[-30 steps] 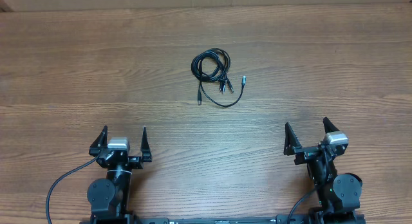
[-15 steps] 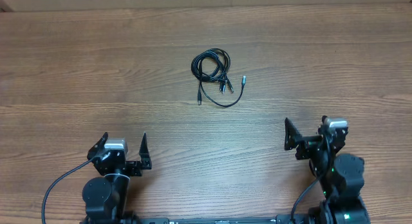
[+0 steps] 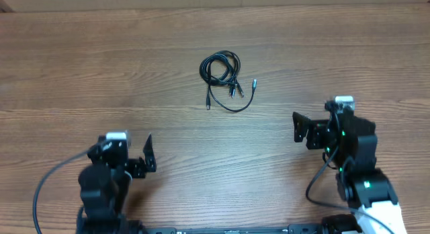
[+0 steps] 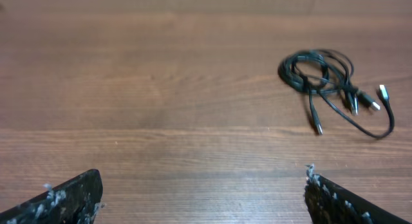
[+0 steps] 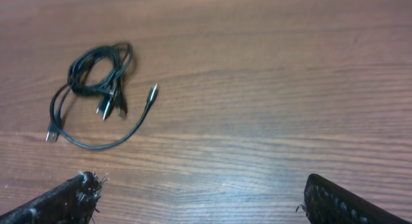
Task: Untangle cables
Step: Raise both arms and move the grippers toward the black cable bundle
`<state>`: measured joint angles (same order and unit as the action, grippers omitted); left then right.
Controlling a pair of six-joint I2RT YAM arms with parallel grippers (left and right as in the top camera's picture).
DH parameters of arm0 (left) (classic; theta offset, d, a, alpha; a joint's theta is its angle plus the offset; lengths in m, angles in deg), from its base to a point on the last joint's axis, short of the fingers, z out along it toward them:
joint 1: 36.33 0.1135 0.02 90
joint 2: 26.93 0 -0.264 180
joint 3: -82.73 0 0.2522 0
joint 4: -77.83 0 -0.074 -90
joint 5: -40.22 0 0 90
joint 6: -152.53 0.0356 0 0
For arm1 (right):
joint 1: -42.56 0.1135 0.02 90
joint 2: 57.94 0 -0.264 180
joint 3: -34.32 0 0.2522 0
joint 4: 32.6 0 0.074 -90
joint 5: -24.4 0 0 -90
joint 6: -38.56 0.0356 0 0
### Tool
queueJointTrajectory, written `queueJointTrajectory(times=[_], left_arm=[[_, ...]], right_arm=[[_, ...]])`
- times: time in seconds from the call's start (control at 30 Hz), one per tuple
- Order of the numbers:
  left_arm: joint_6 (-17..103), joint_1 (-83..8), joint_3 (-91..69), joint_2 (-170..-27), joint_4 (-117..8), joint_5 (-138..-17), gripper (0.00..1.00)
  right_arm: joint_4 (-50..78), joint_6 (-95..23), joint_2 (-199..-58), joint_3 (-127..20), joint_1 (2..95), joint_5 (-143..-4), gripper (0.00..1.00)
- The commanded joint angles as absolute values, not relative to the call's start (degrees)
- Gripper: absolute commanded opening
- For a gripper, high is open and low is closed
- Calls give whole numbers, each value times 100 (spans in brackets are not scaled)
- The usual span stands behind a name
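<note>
Since a second ago you have moved both arms off their matched pose at the near edge of the desk: the left tool has turned almost on the spot and the right tool has crept forward, while the cables have not shifted, so untangling looks not yet begun. Both tools stand wide open, holding nothing. The cables lie in one loose bundle mid-width, nearer the far edge, well apart from both tools: ahead-right of the left, ahead-left of the right
</note>
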<state>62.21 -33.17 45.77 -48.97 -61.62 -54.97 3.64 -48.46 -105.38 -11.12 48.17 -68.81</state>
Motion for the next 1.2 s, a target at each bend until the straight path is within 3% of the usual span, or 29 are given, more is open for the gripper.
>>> queueJointTrajectory(times=[0.0, 0.27, 0.4, 0.43, 0.53, 0.67, 0.77, 1.0, 1.17], left_arm=[[5946, -3260, 3862, -5769, -6053, -5668, 100], [5677, -3262, 2019, -8038, -5048, -6326, 100], [5561, -3260, 931, -9028, -3876, -6542, 100], [5207, -3267, 336, -9815, -3323, -6562, 100], [4527, -3267, 336, -10025, -3629, -6870, 100], [4499, -3319, 330, -10265, -4735, -7637, 97], [4158, -3608, 157, -10468, -5284, -7508, 96], [3994, -4545, -1301, -11533, -4477, -6149, 91], [3841, -4915, -1755, -12289, -4302, -5987, 92]], right_arm=[[681, -4826, -11067, -1728, 4802, -7108, 100], [1728, -4826, -12406, -3049, 4802, -7525, 100], [2115, -4826, -12715, -3560, 4802, -7871, 100], [1922, -4824, -12739, -3792, 4802, -8675, 100], [1787, -4824, -12739, -3792, 4802, -8717, 100], [1789, -4822, -12739, -3792, 4802, -8714, 100], [1859, -4822, -12739, -3792, 4802, -8714, 100], [2056, -4822, -12739, -3811, 4802, -8264, 100], [2274, -4704, -12745, -3890, 4802, -7827, 100]])
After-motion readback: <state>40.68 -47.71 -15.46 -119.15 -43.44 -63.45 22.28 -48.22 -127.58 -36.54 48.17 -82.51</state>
